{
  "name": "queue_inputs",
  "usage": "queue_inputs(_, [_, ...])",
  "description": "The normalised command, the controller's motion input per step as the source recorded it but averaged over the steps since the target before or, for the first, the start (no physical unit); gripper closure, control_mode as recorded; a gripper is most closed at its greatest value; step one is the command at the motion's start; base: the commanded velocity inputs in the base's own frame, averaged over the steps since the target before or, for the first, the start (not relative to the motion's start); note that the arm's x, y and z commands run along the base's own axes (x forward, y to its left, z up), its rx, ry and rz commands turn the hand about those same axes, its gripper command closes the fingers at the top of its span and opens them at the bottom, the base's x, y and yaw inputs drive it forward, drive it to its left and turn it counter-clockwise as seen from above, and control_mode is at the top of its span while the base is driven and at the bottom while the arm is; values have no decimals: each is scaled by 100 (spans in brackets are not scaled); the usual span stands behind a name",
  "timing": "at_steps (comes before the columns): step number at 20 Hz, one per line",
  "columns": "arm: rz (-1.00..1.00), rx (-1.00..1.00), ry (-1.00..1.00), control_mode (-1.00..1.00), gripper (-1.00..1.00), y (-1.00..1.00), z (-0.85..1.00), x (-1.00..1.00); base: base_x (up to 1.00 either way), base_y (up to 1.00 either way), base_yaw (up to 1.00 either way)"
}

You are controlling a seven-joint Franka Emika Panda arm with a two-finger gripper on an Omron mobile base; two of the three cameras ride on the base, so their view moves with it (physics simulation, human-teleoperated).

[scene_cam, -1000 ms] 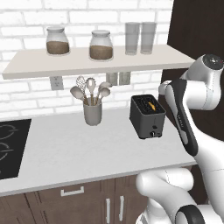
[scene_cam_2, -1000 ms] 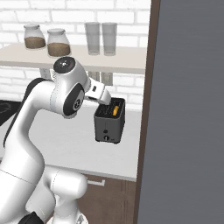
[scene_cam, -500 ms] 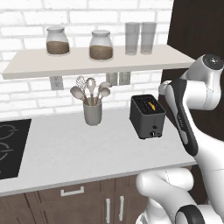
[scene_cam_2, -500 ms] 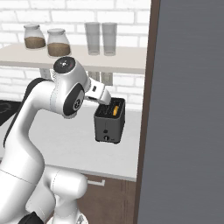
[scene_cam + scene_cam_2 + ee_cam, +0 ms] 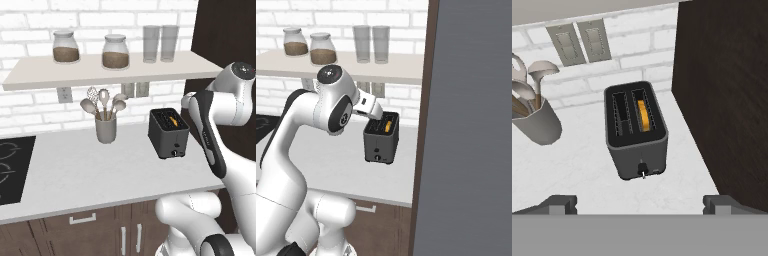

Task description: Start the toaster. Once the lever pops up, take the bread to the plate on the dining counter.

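Hand view: gripper (image 5: 640, 204) wide open above toaster (image 5: 636, 131), bread (image 5: 643, 115) loaded; lever already pressed down

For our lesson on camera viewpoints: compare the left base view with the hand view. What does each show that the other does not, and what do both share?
Left base view alone: the shelf with two jars and two glasses, the cooktop, the cabinet fronts.

Hand view alone: the open pincer tips.

Both: the toaster with bread in one slot, the utensil cup, the wall outlets, the counter.
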Motion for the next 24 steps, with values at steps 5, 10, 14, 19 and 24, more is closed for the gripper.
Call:
queue_inputs(5, [0, 0, 0, -100, -100, 0, 0, 0, 0, 0, 0])
queue_inputs(10, [0, 0, 0, -100, -100, 0, 0, 0, 0, 0, 0])
queue_inputs(14, [0, 0, 0, -100, -100, 0, 0, 0, 0, 0, 0])
queue_inputs(19, [0, 0, 0, -100, -100, 0, 0, 0, 0, 0, 0])
queue_inputs(24, [0, 0, 0, -100, -100, 0, 0, 0, 0, 0, 0])
